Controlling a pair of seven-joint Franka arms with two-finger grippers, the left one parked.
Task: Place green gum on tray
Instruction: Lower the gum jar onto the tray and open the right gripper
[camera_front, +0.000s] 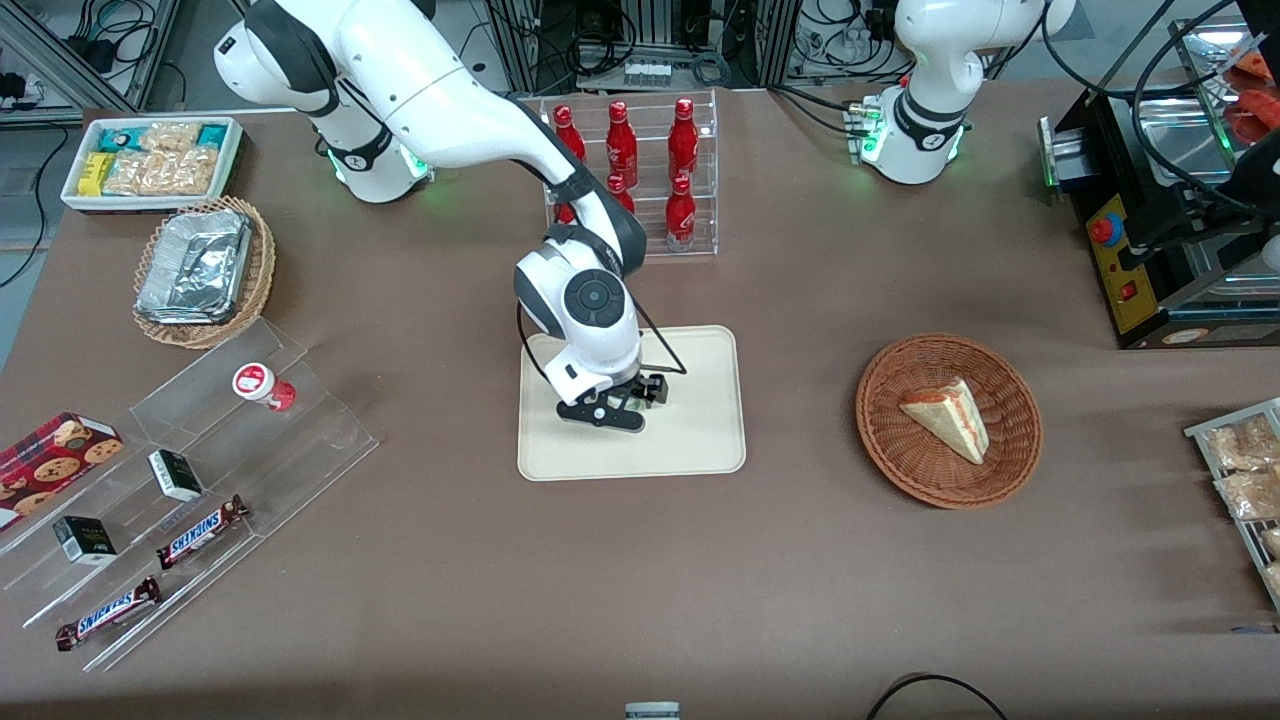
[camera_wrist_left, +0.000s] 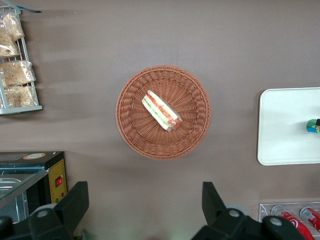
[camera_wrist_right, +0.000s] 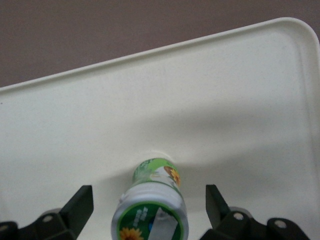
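**A:** Front view first. Where is the claw (camera_front: 612, 405)?

**B:** Low over the tray (camera_front: 700, 440), in the half toward the working arm's end. From here I can't see the green gum (camera_wrist_right: 150, 210); the wrist hides it. The bottle rack (camera_front: 640, 175) stands at twelve o'clock from the tray, farther from the camera. The wicker basket (camera_front: 948, 420) lies at three o'clock, toward the parked arm's end. Both are well apart from the tray, with bare surface (camera_front: 640, 580) at six o'clock.

**A:** And the left wrist view?

**B:** It shows a green canister on the cream tray, inside the rim, cut off by the picture's edge.

**A:** The right wrist view?

**B:** The claw is wide. The gum stands between its two fingers (camera_wrist_right: 82, 202) with a gap on each side, so neither pad touches it. It is upright, with its long axis vertical, its white lid toward the camera and its base on the tray floor. The rim is well apart from it.

**A:** So the placing looks done?

**B:** I'd judge so. What remains is a straight lift. Any sideways drift could tip the canister, though the tray leaves room around it.
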